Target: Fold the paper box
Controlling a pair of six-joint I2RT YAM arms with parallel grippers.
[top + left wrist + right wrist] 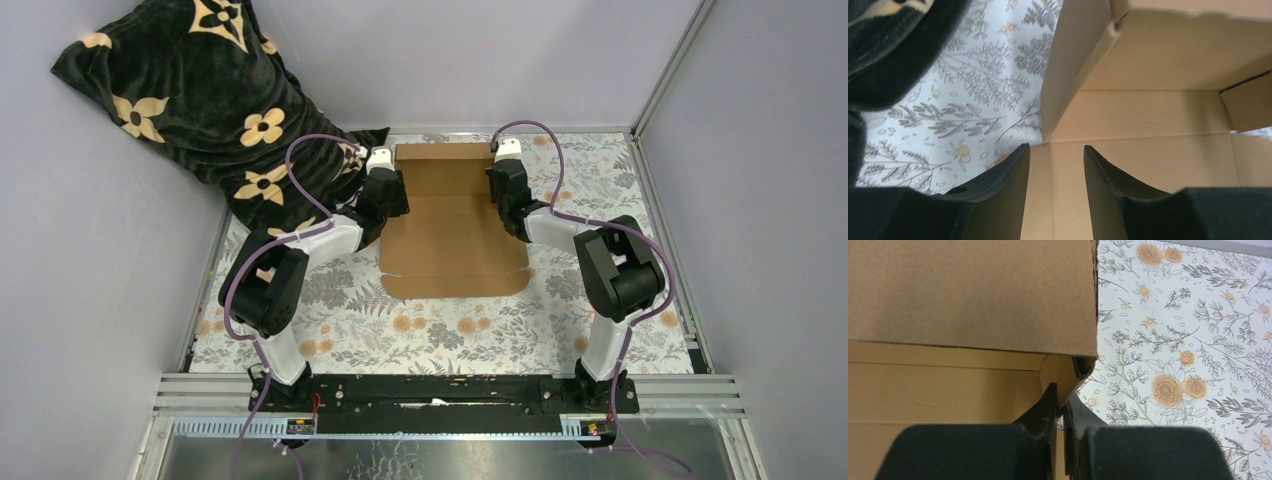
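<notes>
A black flowered blanket (200, 90) crowds the counter's (400, 330) far-left corner beside the left claw (1055, 147), which is released at the left wall of the paper box (455, 235), mid-counter. Only the right wrist view shows the right claw (1061, 392) clenched on the box's right wall.

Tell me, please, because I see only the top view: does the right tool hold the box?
Observer: Yes. The right wrist view shows the right tool shut on the right wall of the box.
Operator: And the left tool, is it closed too?
Observer: No. In the left wrist view the left tool is open, with nothing gripped between its fingers.
Operator: Where is the left wall then?
Observer: The left wall stands upright just ahead of that tool, not between the fingers.
</notes>
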